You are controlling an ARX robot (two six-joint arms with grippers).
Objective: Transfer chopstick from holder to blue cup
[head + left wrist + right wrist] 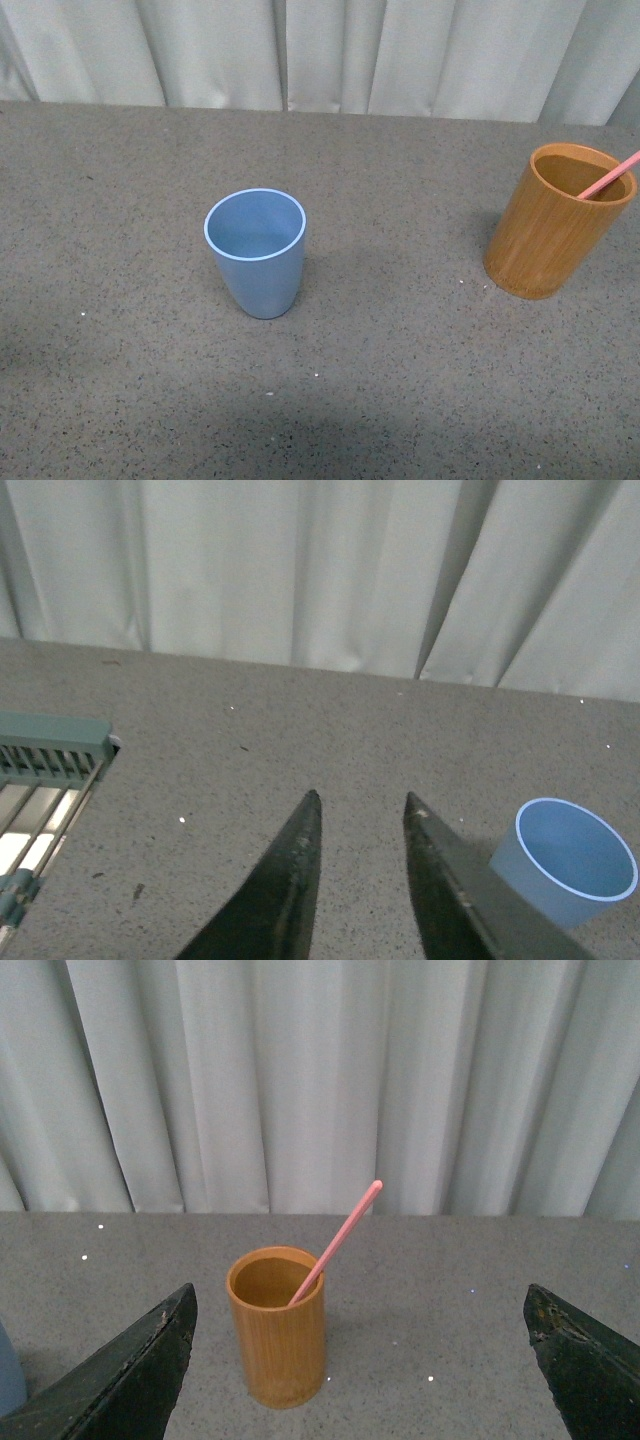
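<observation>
The blue cup stands upright and empty near the middle of the table. Far to the right stands the bamboo holder, and the pink chopstick leans out of it to the right. Neither arm shows in the front view. In the left wrist view my left gripper is partly closed over bare table, with the blue cup just beside one finger. In the right wrist view my right gripper is wide open, facing the holder and the leaning chopstick from a distance. A sliver of the blue cup shows at the edge.
A grey speckled table runs back to a white curtain. In the left wrist view a teal slatted rack lies on the table off to one side of the left gripper.
</observation>
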